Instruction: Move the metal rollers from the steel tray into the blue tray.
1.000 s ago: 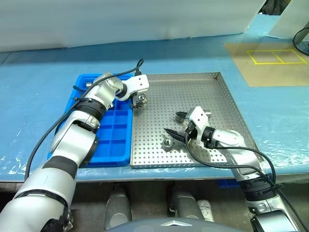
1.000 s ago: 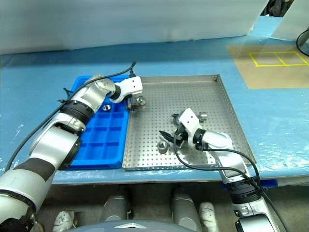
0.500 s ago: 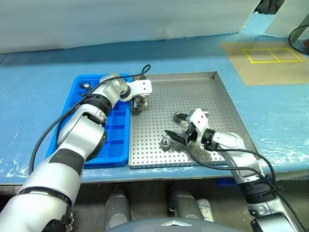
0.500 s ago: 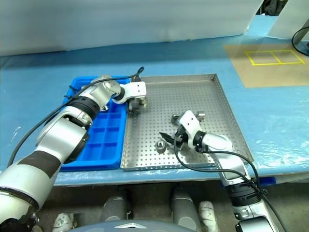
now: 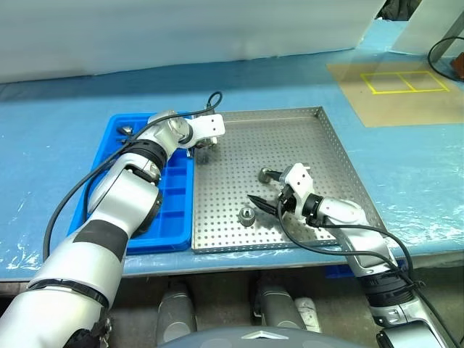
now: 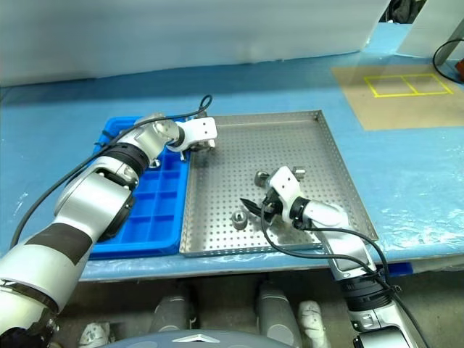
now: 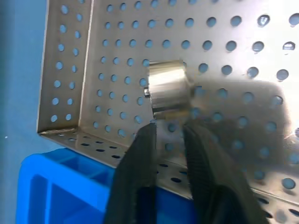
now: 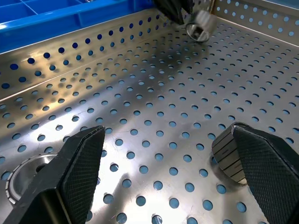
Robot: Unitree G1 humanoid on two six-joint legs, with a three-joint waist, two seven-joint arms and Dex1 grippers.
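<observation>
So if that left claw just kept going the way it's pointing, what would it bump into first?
Probably the metal roller right beyond the left gripper fingertips, lying on the steel tray floor near its corner. Depth is hard to judge.

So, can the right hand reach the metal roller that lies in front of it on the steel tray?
Probably yes. The right hand is open and low over the steel tray. One metal roller lies by one finger, a metal nut by the other, and nothing stands between.
</observation>
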